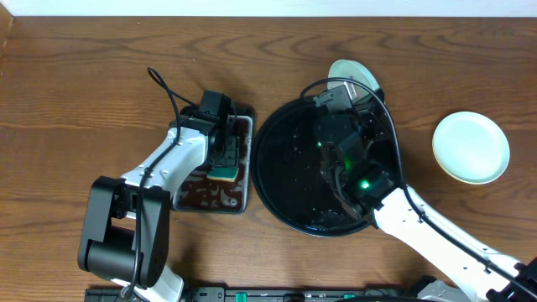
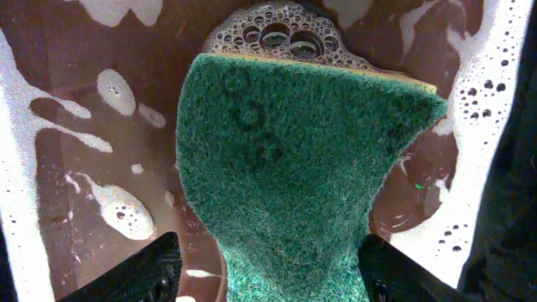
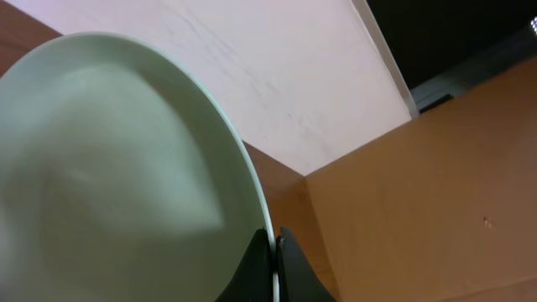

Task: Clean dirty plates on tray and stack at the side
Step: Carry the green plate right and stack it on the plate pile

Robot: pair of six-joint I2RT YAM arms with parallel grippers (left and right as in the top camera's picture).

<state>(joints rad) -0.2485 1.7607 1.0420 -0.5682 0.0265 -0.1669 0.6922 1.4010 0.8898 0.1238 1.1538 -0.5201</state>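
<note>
left gripper (image 2: 277,273) stands part open around the teal scouring sponge (image 2: 294,159) in the rectangular tray of brown suds (image 1: 201,195), likely soaking it; right gripper (image 3: 273,260) pinches the rim of a pale mint round plate (image 3: 109,168), raised at the far edge of the glossy black round tray (image 1: 277,180), probably for wiping

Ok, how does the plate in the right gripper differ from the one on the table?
The gripped plate is pinched at its rim by the right gripper and tilted; the table plate lies flat and free on the table. Overhead, the gripped plate is partly hidden, the table plate fully seen. Both are round, pale.
</note>
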